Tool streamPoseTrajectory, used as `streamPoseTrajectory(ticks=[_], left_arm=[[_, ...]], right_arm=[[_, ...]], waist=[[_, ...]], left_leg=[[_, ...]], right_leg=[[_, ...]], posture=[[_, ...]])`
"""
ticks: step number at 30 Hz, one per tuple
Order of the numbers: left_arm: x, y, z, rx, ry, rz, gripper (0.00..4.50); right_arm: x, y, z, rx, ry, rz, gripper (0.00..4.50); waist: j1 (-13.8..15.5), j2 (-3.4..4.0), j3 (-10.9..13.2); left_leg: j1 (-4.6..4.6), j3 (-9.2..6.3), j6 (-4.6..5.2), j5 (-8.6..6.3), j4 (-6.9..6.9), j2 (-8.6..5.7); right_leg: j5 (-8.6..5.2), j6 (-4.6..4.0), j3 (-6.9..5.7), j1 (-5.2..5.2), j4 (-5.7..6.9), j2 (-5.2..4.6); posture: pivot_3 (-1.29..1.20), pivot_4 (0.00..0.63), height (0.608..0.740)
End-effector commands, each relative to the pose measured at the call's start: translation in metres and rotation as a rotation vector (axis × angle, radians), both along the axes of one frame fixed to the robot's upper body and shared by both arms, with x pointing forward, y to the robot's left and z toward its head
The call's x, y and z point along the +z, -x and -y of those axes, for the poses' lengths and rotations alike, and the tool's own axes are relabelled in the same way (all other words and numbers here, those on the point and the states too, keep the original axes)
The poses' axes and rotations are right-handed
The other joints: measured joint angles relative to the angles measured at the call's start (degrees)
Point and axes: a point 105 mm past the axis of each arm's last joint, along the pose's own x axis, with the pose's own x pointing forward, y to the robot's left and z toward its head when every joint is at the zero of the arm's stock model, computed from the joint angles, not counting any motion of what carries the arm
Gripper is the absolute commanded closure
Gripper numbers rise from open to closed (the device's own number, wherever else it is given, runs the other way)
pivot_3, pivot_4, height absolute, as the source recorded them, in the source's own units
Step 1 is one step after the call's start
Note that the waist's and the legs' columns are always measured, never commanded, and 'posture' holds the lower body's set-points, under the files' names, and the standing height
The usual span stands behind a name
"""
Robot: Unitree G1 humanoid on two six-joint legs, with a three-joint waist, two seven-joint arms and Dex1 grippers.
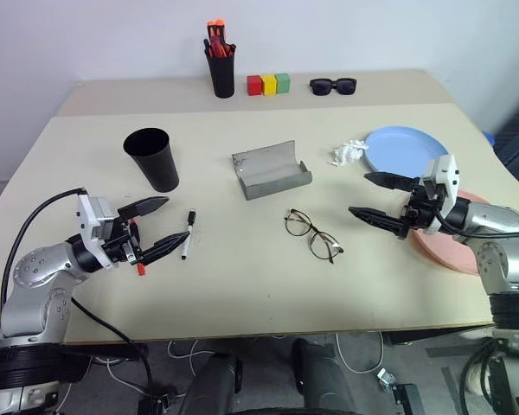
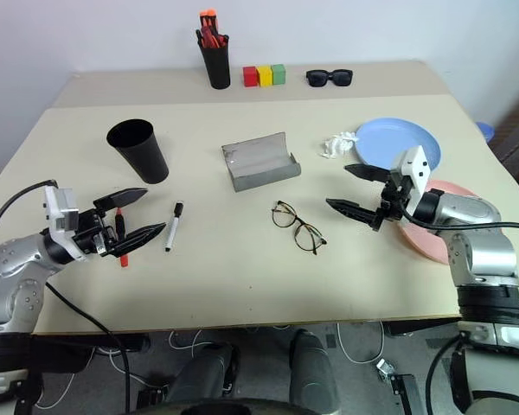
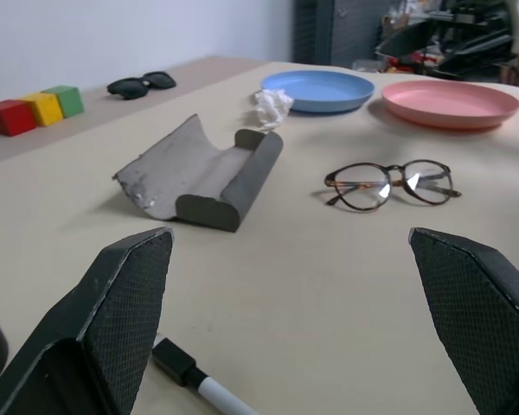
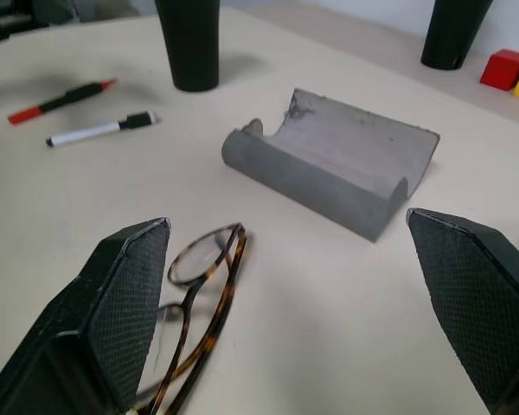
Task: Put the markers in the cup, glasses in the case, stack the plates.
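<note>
Nothing sitting done yet: markers (image 2: 172, 226) lying beside cup (image 2: 139, 150), glasses (image 2: 296, 226) resting outside open case (image 2: 259, 161), plates (image 2: 396, 142) lying unstacked, left gripper (image 2: 135, 216) and right gripper (image 2: 353, 188) hanging released, gripping nothing.

a beige table (image 1: 268, 285) stands against a plain white wall (image 1: 112, 35).
</note>
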Motion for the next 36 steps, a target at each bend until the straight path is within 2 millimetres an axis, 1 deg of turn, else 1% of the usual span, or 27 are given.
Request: streamPoseTrajectory(ticks=[1, 4, 8, 11, 13, 15, 18, 22, 26, 29, 30, 32, 34, 36], left_arm=[[0.005, -0.001, 0.002, -0.021, -0.002, 0.018, 0.0], [0.012, -0.008, 0.008, -0.031, 0.009, 0.031, 0.0], [0.018, -0.013, 0.009, -0.036, 0.012, 0.035, 0.0], [0.021, -0.013, 0.008, -0.039, 0.004, 0.039, 0.0], [0.023, -0.012, 0.003, -0.03, 0.0, 0.039, 0.0], [0.026, -0.01, -0.007, -0.008, 0.01, 0.026, 0.0], [0.027, -0.008, -0.017, 0.039, 0.008, -0.013, 0.0], [0.034, -0.006, -0.023, 0.078, 0.028, -0.076, 0.0], [0.035, -0.005, -0.039, 0.133, 0.062, -0.173, 0.0], [0.035, -0.002, -0.043, 0.165, 0.046, -0.199, 0.0], [0.033, -0.003, -0.047, 0.198, 0.019, -0.193, 0.0], [0.031, -0.01, -0.06, 0.332, -0.022, -0.209, 0.0], [0.03, -0.014, -0.064, 0.391, -0.03, -0.246, 0.0], [0.024, -0.014, -0.069, 0.441, -0.058, -0.298, 0.0]], right_arm=[[0.011, 0.01, 0.001, -0.006, 0.012, 0.055, 0.02], [0.013, 0.012, 0.001, -0.033, -0.004, 0.069, 0.02], [0.016, 0.011, -0.002, -0.047, -0.009, 0.097, 0.02], [0.02, 0.009, -0.009, -0.039, -0.015, 0.133, 0.02], [0.022, 0.007, -0.015, -0.033, -0.024, 0.155, 0.02], [0.022, 0.005, -0.027, -0.019, -0.031, 0.182, 0.02], [0.028, 0.005, -0.04, 0.004, -0.053, 0.214, 0.02], [0.036, 0.003, -0.048, 0.01, -0.086, 0.198, 0.02], [0.031, 0.006, -0.063, 0.016, -0.085, 0.168, 0.02], [0.03, 0.009, -0.068, 0.017, -0.096, 0.171, 0.02], [0.03, 0.008, -0.07, 0.014, -0.094, 0.184, 0.02], [0.031, 0.008, -0.074, 0.015, -0.103, 0.199, 0.02], [0.032, 0.007, -0.075, 0.007, -0.113, 0.212, 0.02], [0.032, 0.008, -0.08, 0.006, -0.121, 0.226, 0.02]], waist=[[0.1, -0.01, 0.0], [0.0, -0.01, 0.0], [-0.1, -0.01, 0.0], [-0.2, 0.0, 0.0], [-0.2, 0.0, 0.0], [-0.3, 0.0, 0.0], [-0.3, 0.0, 0.0], [0.0, 0.01, 0.0], [-0.1, 0.0, 0.0], [-0.2, 0.01, 0.0], [-0.3, 0.01, 0.0], [-0.2, 0.01, 0.0], [-0.2, 0.01, 0.0], [-0.2, -0.01, 0.0]], left_leg=[[-0.01, 0.0, 0.0, 0.0, 0.0, 0.0], [0.0, 0.0, 0.0, 0.0, 0.02, -0.01], [0.01, 0.0, 0.0, 0.0, 0.03, -0.01], [0.01, 0.01, 0.0, 0.0, 0.01, -0.01], [0.01, 0.01, 0.0, 0.0, 0.0, 0.0], [0.02, 0.01, 0.0, 0.0, 0.0, 0.0], [0.01, 0.0, 0.0, 0.0, -0.01, 0.01], [-0.03, -0.01, 0.0, 0.0, 0.01, 0.03], [-0.02, -0.06, 0.0, 0.0, 0.0, 0.04], [-0.02, -0.04, 0.0, 0.0, -0.03, 0.03], [-0.02, -0.03, 0.0, 0.0, -0.04, 0.03], [-0.03, -0.03, 0.0, 0.0, -0.04, 0.03], [-0.02, -0.04, 0.0, 0.0, -0.04, 0.03], [-0.02, -0.04, 0.0, 0.0, -0.04, 0.03]], right_leg=[[0.0, 0.0, 0.0, 0.0, 0.0, 0.0], [0.0, 0.0, 0.0, 0.0, 0.01, 0.0], [0.0, 0.0, 0.0, 0.01, 0.03, 0.0], [0.01, 0.01, 0.0, 0.0, 0.01, 0.0], [0.01, 0.01, 0.0, 0.0, 0.01, 0.0], [0.01, 0.01, 0.0, 0.0, 0.02, 0.01], [0.0, 0.01, 0.0, -0.02, 0.02, 0.02], [0.0, 0.01, 0.01, -0.05, 0.02, 0.01], [0.0, 0.01, -0.01, -0.04, 0.03, 0.01], [-0.01, 0.0, -0.01, -0.08, 0.03, 0.03], [-0.01, 0.0, 0.0, -0.08, 0.03, 0.03], [-0.01, 0.0, 0.0, -0.08, 0.03, 0.03], [-0.01, 0.0, -0.01, -0.08, 0.04, 0.03], [-0.01, 0.0, -0.01, -0.08, 0.05, 0.04]], posture=[[0.0, 0.15, 0.74], [0.0, 0.15, 0.74], [0.0, 0.15, 0.74], [0.0, 0.15, 0.74], [0.0, 0.15, 0.74], [0.0, 0.15, 0.74], [0.0, 0.15, 0.74], [0.0, 0.15, 0.74], [0.0, 0.15, 0.74], [0.0, 0.15, 0.74], [0.0, 0.15, 0.74], [0.0, 0.15, 0.74], [0.0, 0.15, 0.74], [0.0, 0.15, 0.74]])
